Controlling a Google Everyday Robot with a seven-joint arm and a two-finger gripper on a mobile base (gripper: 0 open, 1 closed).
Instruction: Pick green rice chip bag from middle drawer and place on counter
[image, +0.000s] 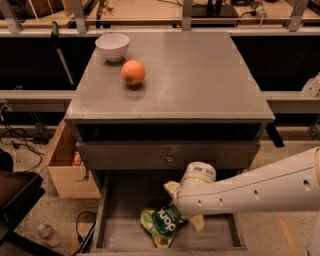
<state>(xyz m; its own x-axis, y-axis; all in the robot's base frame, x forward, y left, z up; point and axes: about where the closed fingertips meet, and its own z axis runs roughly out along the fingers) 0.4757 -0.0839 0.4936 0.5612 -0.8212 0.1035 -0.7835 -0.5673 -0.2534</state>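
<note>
The green rice chip bag (160, 225) lies crinkled on the floor of the open middle drawer (127, 197), near its front. My white arm reaches in from the right. My gripper (184, 206) is inside the drawer just right of the bag and slightly over its right edge. Its tan fingers (171, 188) are spread apart and hold nothing. The grey counter (195, 75) is the cabinet top above.
An orange (133, 72) and a white bowl (112, 46) sit on the counter's back left. A closed drawer front with a knob (169, 159) overhangs the open drawer. A cardboard box (67, 165), a black chair (15, 200) and a bottle (47, 232) are on the floor at left.
</note>
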